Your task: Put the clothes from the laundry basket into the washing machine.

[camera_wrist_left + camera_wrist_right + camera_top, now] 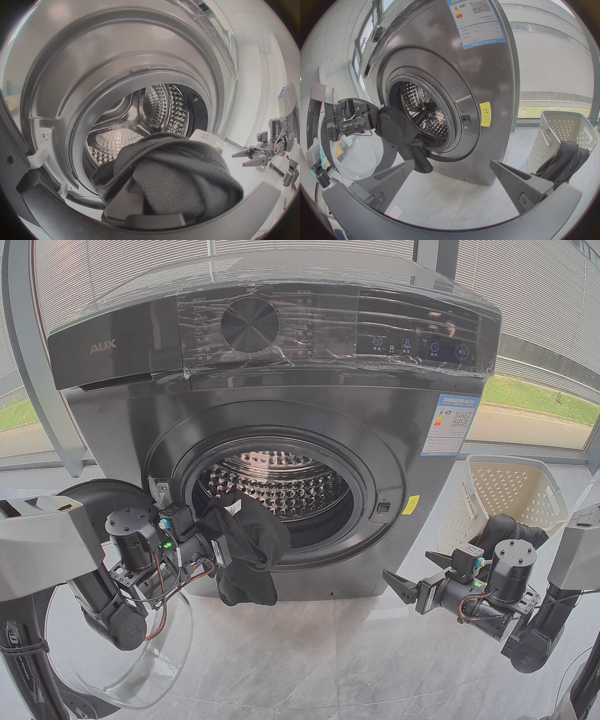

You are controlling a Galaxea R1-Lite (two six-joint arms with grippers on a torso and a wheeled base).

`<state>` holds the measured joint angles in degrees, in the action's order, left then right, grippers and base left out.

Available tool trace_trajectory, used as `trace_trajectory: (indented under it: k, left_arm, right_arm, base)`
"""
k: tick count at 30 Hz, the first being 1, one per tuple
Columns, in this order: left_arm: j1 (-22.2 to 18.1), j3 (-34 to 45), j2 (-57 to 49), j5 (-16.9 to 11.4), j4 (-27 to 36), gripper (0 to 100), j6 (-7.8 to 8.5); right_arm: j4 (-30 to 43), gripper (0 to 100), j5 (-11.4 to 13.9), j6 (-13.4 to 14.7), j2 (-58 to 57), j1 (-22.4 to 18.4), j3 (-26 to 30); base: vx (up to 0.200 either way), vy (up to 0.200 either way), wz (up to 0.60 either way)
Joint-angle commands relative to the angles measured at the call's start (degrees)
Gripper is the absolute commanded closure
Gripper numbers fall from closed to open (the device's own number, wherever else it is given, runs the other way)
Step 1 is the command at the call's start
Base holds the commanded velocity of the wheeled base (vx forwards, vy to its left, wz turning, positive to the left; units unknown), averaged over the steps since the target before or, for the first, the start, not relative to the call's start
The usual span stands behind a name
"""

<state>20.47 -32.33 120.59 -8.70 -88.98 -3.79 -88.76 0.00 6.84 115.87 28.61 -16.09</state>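
left gripper (220, 549): jaws clamped on black garment (250, 540), held at lower left of the washing machine (400, 427) port. door open. cloth hangs down in front of the rim, outside the drum (281, 480).
right gripper (412, 577): jaws apart, empty, low by the machine's right front.
second dark garment (509, 527) drapes over the laundry basket (512, 484) rim.

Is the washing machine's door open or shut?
Open. The door is swung out to the left, and the drum shows through the opening.
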Motion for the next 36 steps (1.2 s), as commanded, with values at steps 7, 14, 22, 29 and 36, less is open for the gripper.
trace_trajectory:
  k: [7, 14, 22, 29, 36]
  left_arm:
    - [0.54, -0.10, 1.40, 0.62, -0.14, 100, 0.19]
    - [0.71, -0.01, 1.40, 0.88, -0.05, 100, 0.10]
    - [1.33, 0.34, 1.40, 0.88, -0.14, 100, 0.19]
    - [4.76, 2.45, 1.31, 2.02, -0.14, 100, 0.72]
    - [6.60, -2.30, 5.18, 3.17, -0.05, 100, 0.19]
  right_arm:
    - [-0.01, 0, 0.00, 0.02, -0.12, 0.74, 0.89]
    - [-0.01, 0, 0.00, 0.02, -0.12, 0.66, 0.97]
    - [-0.01, 0, 0.00, -0.07, -0.03, 0.74, 1.06]
    - [-0.01, 0, -0.70, -0.07, -0.56, 2.50, 1.06]
    - [-0.01, 0, -1.23, 0.02, -1.35, 4.26, 1.50]
  base:
    - [0.000, 0.000, 0.00]
    - [0.029, 0.000, 0.00]
    - [0.050, 0.000, 0.00]
    - [0.000, 0.000, 0.00]
    - [0.000, 0.000, 0.00]
